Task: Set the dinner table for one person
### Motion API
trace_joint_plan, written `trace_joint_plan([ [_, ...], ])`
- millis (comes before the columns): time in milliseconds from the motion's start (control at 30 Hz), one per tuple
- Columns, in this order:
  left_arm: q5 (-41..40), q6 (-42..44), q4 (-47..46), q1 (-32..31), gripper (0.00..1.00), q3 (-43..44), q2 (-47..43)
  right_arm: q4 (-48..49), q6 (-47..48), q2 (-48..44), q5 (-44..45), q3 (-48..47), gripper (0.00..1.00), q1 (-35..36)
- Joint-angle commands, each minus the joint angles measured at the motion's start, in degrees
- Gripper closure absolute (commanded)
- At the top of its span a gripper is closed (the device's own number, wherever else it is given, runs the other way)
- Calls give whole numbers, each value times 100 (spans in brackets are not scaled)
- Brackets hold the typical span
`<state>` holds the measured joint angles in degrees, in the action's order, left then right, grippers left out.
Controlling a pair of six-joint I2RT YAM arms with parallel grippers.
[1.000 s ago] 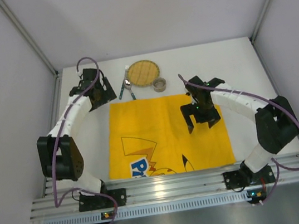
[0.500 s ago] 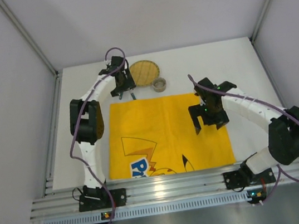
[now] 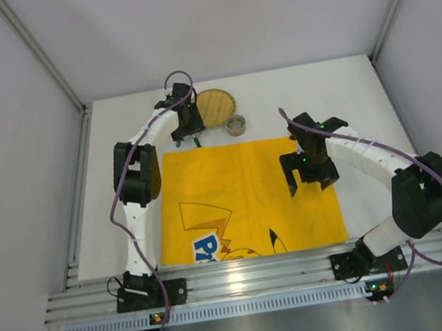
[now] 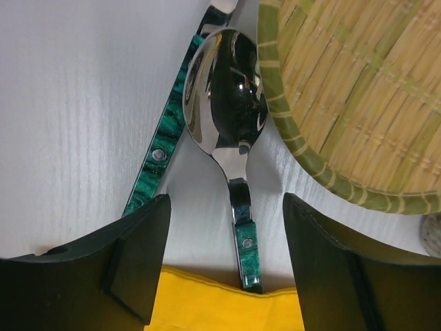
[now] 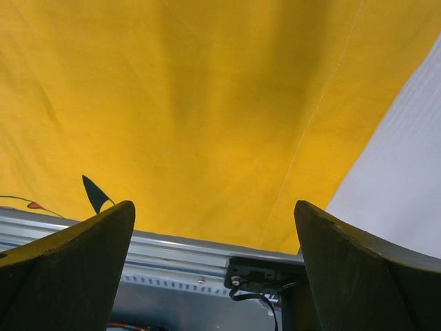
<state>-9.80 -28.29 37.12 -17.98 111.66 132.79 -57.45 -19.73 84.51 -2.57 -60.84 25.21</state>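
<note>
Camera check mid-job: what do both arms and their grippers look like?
The left arm and right arm have white ribbed links joined by bulky black joints. A purple cable loops along each. The left gripper and right gripper are black, with broad, flat matte fingers. A small green light glows on the right wrist.
</note>
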Motion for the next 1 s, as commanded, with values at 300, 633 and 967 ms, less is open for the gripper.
trace_joint_plan([
  [300,-320,298,313,-136,70,269,405,-29,39,206,81,-323,0,-166],
  [633,-680,404,357,118,100,875,599,-21,65,145,55,-332,0,-201],
  [967,-575,52,-747,418,100,1175,-402,94,57,110,-139,-315,0,-210],
])
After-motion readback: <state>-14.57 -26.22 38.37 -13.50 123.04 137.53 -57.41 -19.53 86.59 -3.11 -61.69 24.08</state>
